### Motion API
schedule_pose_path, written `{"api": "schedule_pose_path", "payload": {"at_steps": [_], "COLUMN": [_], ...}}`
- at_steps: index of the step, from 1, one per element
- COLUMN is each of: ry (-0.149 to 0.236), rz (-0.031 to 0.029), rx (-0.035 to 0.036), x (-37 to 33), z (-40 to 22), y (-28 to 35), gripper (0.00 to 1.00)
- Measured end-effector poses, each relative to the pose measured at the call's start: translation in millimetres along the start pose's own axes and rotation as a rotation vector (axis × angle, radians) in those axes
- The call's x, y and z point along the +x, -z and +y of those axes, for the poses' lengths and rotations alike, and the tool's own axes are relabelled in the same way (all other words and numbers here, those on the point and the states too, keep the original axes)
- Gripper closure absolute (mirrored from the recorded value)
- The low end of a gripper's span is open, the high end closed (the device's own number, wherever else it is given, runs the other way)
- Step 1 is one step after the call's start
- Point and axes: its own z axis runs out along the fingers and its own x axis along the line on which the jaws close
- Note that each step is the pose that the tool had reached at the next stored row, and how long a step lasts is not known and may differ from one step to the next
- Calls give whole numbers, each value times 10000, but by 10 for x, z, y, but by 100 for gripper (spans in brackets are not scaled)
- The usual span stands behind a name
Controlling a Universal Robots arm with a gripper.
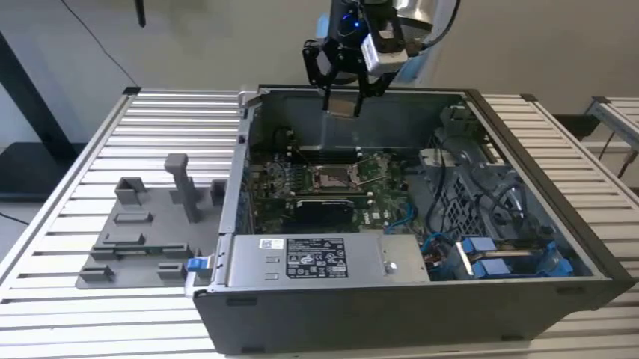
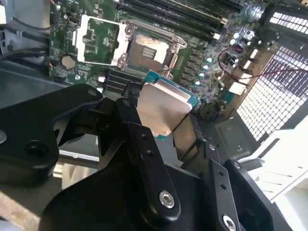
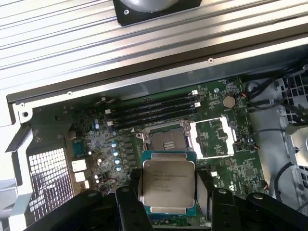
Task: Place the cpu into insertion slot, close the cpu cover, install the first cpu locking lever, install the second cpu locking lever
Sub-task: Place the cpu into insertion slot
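My gripper [image 1: 345, 101] hangs above the far wall of the open computer case, shut on the cpu [image 1: 343, 105]. In both wrist views the cpu [image 2: 161, 108] [image 3: 167, 185] is a square silver-grey chip on a green base, clamped by its edges between the black fingers [image 2: 129, 120]. The insertion slot [image 1: 331, 176] [image 2: 147, 50] [image 3: 167, 142] lies bare on the green board below, well apart from the chip. The cpu cover [image 2: 98, 41] [image 3: 214, 139], a silvery frame, is swung open and lies beside the slot.
A labelled power-supply box [image 1: 304, 258] fills the case's near side. Blue cables and connectors [image 1: 499, 254] crowd the exterior view's right. Memory slots [image 3: 154, 110] run beside the socket. A grey fixture plate [image 1: 140, 232] with pegs lies on the slatted table outside the case.
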Motion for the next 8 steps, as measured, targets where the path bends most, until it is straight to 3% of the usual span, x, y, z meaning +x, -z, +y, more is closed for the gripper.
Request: {"api": "schedule_pose_path", "payload": {"at_steps": [8], "ry": [-1262], "rz": [-83], "rx": [-181], "x": [-3], "z": [-6], "y": [-68], "gripper": [46]}}
